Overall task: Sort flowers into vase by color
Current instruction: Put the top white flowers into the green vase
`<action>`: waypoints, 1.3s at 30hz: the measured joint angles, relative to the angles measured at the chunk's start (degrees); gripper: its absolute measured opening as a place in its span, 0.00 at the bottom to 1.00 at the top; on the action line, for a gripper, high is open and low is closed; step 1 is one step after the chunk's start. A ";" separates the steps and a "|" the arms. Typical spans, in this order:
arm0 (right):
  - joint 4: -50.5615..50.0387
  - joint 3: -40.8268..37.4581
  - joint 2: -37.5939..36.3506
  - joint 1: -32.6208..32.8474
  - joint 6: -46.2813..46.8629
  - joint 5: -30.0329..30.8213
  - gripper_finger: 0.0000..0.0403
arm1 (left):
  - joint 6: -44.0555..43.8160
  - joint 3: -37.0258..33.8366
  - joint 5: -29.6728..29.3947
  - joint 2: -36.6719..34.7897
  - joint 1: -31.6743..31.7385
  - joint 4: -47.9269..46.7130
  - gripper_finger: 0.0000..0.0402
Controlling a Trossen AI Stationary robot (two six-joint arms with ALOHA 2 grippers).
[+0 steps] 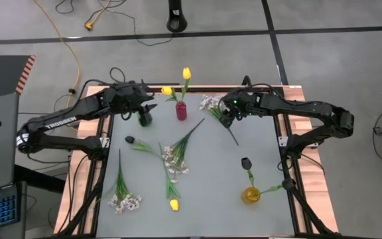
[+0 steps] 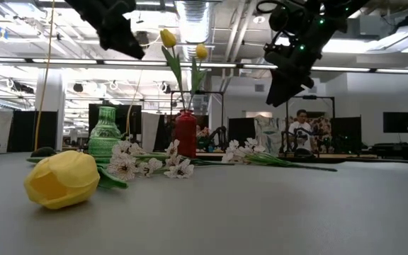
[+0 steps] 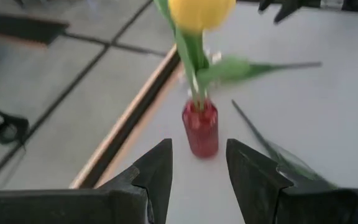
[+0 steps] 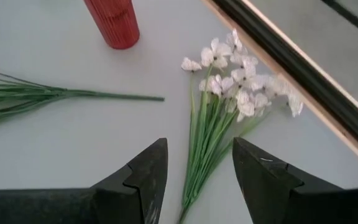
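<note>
A red vase [image 1: 181, 111] near the table's far edge holds two yellow tulips [image 1: 186, 73]. A green vase [image 1: 144, 119] stands to its left. Near the right edge, an amber vase [image 1: 251, 195] holds a dark tulip [image 1: 245, 162]. Lying flat on the table are a dark tulip [image 1: 130, 140], a yellow tulip [image 1: 174, 204] and three white sprays [image 1: 174, 159] [image 1: 125, 199] [image 1: 211, 103]. My left gripper [image 3: 197, 168] is open, raised in the air and facing the red vase [image 3: 201, 127]. My right gripper [image 4: 194, 180] is open and hovers above the stems of the far white spray [image 4: 229, 93].
The table's wooden far rim [image 4: 303, 93] runs just beyond the spray under my right gripper. Another spray's stem [image 4: 73, 94] points toward the far spray. Free tabletop lies between the middle spray and the amber vase. A person [image 2: 302, 127] stands in the room behind.
</note>
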 joint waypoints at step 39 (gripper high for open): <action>16.60 -13.00 15.43 -0.46 8.04 4.89 0.51 | -9.50 -11.06 1.40 -0.11 -14.53 8.04 0.35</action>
